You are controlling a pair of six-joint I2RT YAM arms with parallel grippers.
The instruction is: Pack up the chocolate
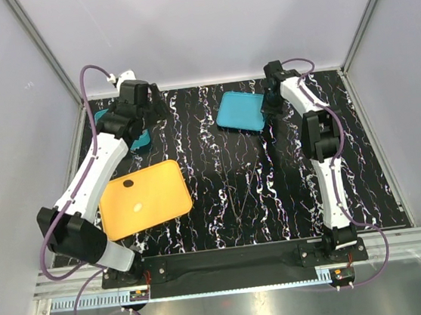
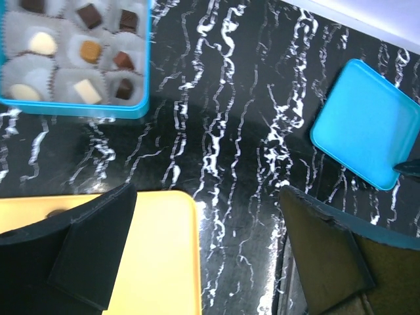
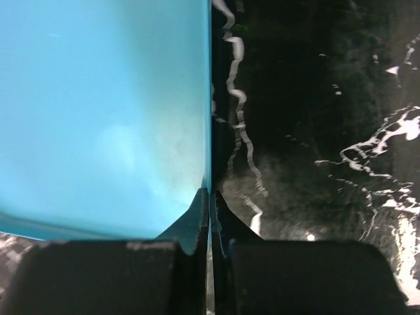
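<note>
Chocolate [image 2: 90, 14]: small dark-brown and cream-white pieces, mostly in paper cups of square teal box [image 2: 79, 108] on black marbled worktop [image 2: 223, 131]. Cream rectangular piece [image 2: 87, 90] lies with long axis diagonal in cup. Dark piece [image 1: 128, 183] and white piece [image 1: 139, 207] on flat orange tray [image 1: 162, 201]; axes too small to tell. Left fingers [image 2: 92, 249] spread wide, empty, above worktop beside teal box. Right fingers [image 3: 275, 275] clenched at edge of flat teal lid [image 3: 98, 118]; cannot tell if rim is pinched.

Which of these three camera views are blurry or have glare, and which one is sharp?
Right wrist view: very close, pale sheen on the flat teal lid, black white-veined table beside it out of focus. Left wrist view: left gripper's dark fingers blurred, chocolate pieces in the teal square box fairly sharp. Top view: evenly lit and sharp.
</note>
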